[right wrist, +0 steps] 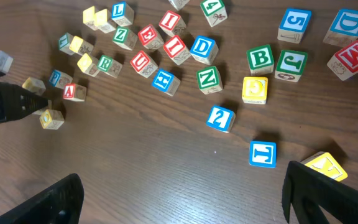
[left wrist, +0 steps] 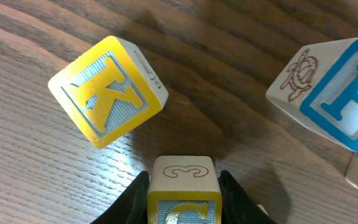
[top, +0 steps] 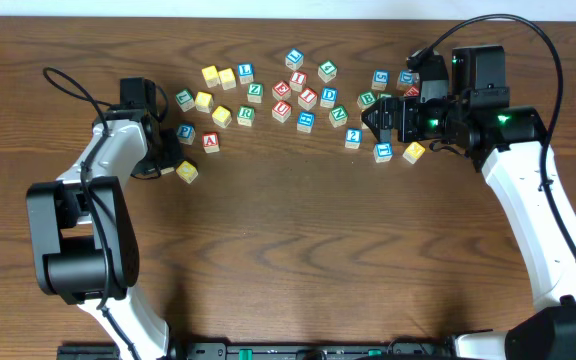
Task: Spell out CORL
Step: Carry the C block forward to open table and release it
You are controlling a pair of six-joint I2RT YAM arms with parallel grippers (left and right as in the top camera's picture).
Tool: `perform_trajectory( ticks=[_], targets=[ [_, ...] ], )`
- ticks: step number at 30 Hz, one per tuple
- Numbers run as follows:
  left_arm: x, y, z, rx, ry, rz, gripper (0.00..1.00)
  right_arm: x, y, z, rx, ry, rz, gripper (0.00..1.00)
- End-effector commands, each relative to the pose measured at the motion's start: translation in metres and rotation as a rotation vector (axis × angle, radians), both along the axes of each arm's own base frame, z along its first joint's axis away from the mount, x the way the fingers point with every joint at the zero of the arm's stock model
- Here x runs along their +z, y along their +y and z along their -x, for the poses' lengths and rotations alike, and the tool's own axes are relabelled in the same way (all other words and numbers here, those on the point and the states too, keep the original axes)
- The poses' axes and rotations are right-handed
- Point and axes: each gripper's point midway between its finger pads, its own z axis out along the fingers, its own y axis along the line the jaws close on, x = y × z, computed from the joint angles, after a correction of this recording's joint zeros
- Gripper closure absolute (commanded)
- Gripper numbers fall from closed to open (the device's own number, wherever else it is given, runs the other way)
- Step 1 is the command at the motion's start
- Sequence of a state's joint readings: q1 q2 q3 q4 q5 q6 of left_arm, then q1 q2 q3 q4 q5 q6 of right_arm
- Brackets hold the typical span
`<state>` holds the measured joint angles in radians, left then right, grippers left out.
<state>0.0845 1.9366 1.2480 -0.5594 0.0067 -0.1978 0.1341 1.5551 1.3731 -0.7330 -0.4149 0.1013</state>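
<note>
- The left gripper [left wrist: 184,182] is pinching a yellow cube [left wrist: 184,200]. In the left wrist view a dark finger sits flat against each side of it, with no gap I can make out.
- That cube is on the desk [top: 298,250] at the left end of the scatter. Only the top of its letter shows. It's curved, so probably the C, but I wouldn't swear to it. The neighbouring face has an engraved 3.
- It's a tight spot. A yellow K cube [left wrist: 107,90] is tilted just ahead on one side and a blue P cube [left wrist: 344,93] on the other, both near but not touching the held one.
- To do this bit well, I'd check the grip is square on the flat faces and then go straight up. Any sideways drag probably clips the K.
- Set it down on the bare wood toward the front, well left, so three more cubes fit beside it.
- Mind which face ends up on top, or the letter won't read.
- The right gripper [right wrist: 182,177] is spread wide with nothing between the fingers, hovering over the right-hand bunch.
- The green R cube [top: 245,114] and the blue L cube [top: 245,72] are both in the pile, untouched.
</note>
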Motion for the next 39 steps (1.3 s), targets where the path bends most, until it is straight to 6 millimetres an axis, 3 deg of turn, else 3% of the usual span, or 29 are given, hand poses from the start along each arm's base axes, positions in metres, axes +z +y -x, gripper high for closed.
perform_trajectory(
  ticks=[1, 7, 8, 12, 13, 17, 19, 27, 32, 39],
  targets=[
    [0.034, 0.001, -0.01, -0.008, -0.09, -0.007, 0.74, 0.007, -0.003, -0.004, -0.003, -0.021, -0.001, 0.01],
    [0.093, -0.013, -0.012, -0.044, -0.222, -0.012, 0.74, 0.007, -0.003, -0.004, -0.004, -0.021, 0.0, 0.01],
    [0.111, -0.029, -0.01, -0.08, -0.258, -0.009, 0.74, 0.007, -0.004, -0.005, -0.01, -0.022, 0.008, 0.01],
    [0.126, -0.075, -0.001, -0.194, -0.278, 0.006, 0.74, 0.006, -0.006, -0.006, -0.018, -0.022, 0.017, 0.01],
    [0.12, -0.103, 0.006, -0.266, -0.25, 0.015, 0.74, 0.006, -0.006, -0.006, -0.018, -0.022, 0.017, 0.01],
    [0.093, -0.143, 0.024, -0.37, -0.144, 0.022, 0.74, 0.004, -0.007, -0.004, -0.022, -0.014, 0.025, 0.01],
    [0.08, -0.153, 0.029, -0.397, -0.103, 0.019, 0.74, 0.003, -0.009, -0.004, -0.029, -0.009, 0.034, 0.01],
    [0.031, -0.162, 0.039, -0.385, 0.033, 0.026, 0.74, 0.002, -0.01, -0.003, -0.03, -0.006, 0.037, 0.01],
    [0.02, -0.174, 0.041, -0.408, 0.057, 0.088, 0.74, 0.002, -0.01, -0.004, -0.03, -0.007, 0.037, 0.01],
    [0.006, -0.174, 0.033, -0.462, 0.054, 0.065, 0.74, 0.002, -0.01, -0.004, -0.03, -0.006, 0.037, 0.01]
  ],
)
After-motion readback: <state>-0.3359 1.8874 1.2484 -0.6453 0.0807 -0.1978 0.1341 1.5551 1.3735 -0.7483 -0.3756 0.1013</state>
